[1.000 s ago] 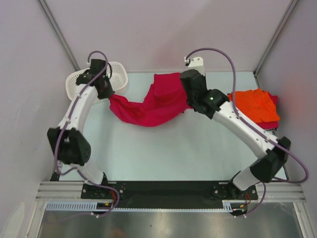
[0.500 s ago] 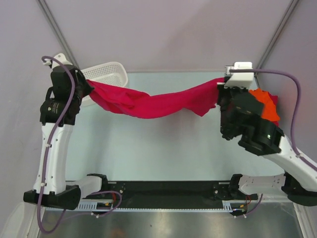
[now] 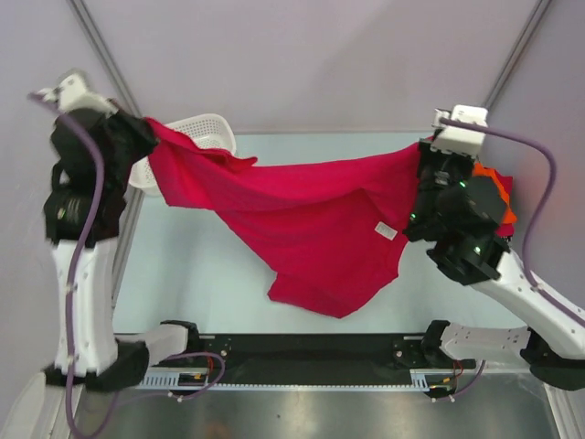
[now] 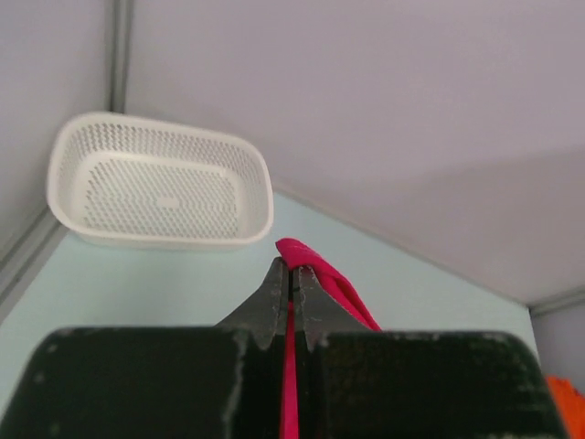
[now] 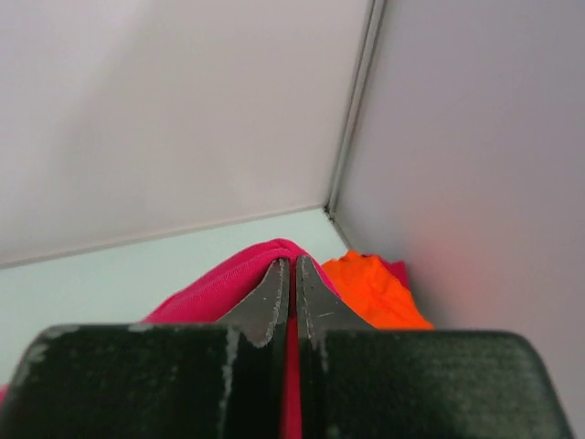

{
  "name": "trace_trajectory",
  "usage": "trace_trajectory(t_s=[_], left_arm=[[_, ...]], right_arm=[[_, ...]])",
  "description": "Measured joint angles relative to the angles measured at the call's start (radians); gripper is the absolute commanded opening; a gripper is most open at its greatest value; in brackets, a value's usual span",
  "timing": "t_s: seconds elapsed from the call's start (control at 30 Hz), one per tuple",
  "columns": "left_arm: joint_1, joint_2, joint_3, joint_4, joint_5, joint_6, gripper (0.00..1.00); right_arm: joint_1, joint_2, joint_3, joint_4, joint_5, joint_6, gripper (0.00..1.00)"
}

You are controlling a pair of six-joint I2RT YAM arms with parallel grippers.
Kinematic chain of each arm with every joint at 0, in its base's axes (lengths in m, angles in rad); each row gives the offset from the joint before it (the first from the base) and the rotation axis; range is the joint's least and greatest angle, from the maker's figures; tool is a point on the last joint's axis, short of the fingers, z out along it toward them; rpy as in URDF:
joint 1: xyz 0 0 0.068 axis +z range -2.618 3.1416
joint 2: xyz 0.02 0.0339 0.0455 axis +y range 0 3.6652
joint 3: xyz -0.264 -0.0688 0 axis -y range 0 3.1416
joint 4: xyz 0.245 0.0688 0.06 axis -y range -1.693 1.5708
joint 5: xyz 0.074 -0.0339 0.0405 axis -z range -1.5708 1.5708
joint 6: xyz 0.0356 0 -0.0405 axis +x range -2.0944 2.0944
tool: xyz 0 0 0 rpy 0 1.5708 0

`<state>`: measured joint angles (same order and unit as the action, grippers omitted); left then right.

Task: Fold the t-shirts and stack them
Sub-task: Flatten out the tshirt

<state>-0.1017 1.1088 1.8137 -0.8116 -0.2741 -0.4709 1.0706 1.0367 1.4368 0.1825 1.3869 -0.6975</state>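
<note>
Seen from overhead, a crimson t-shirt hangs in the air, stretched between two raised robot arms above a pale green tabletop.

The left claw, at about 10 o'clock in the overhead view, is pinched tight on one top corner of the shirt. Its wrist camera shows the two dark fingers pressed together, with a fold of red cloth poking out between the tips.

The right claw, at about 2 o'clock, is clamped the same way on the opposite top corner, with red cloth bulging over its fingertips.

The shirt's upper edge runs from claw to claw, sagging a little in the middle. The body of the shirt drapes down toward 6 o'clock, and its lowest edge is near the front of the tabletop. Whether it touches the surface cannot be told. A small white label shows on the cloth toward the right side.

A white mesh basket sits at 11 o'clock in the back left corner, partly hidden behind the shirt and the left arm.

At 3 o'clock, just behind the right arm, an orange t-shirt lies crumpled near the right wall. A sliver of a second crimson cloth shows at its far edge.
</note>
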Motion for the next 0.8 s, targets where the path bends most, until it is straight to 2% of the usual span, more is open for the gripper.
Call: trace_trajectory(t_s=[0.07, 0.13, 0.23, 0.3, 0.37, 0.5, 0.7, 0.8], left_arm=[[0.0, 0.111, 0.045, -0.011, 0.062, 0.001, 0.0], [0.001, 0.302, 0.144, -0.029, 0.148, 0.001, 0.0], [0.001, 0.65, 0.371, -0.091, 0.239, 0.001, 0.0], [0.002, 0.84, 0.497, -0.146, 0.283, -0.002, 0.0], [0.004, 0.944, 0.568, -0.193, 0.313, -0.01, 0.0], [0.016, 0.946, 0.603, -0.199, 0.367, -0.036, 0.0], [0.066, 0.762, 0.634, -0.128, 0.435, -0.053, 0.0], [0.082, 0.638, 0.521, -0.074, 0.472, -0.054, 0.03]], right_arm=[[-0.106, 0.025, -0.015, -0.058, -0.062, 0.083, 0.0], [-0.24, 0.081, -0.019, -0.124, -0.142, 0.178, 0.0], [-0.396, 0.184, -0.017, -0.195, -0.242, 0.29, 0.0], [-0.455, 0.263, 0.006, -0.223, -0.289, 0.332, 0.0], [-0.48, 0.349, 0.054, -0.238, -0.319, 0.338, 0.0], [-0.465, 0.457, 0.167, -0.212, -0.352, 0.288, 0.0], [-0.385, 0.444, 0.275, -0.066, -0.349, 0.159, 0.0], [-0.332, 0.387, 0.247, -0.016, -0.325, 0.119, 0.0]])
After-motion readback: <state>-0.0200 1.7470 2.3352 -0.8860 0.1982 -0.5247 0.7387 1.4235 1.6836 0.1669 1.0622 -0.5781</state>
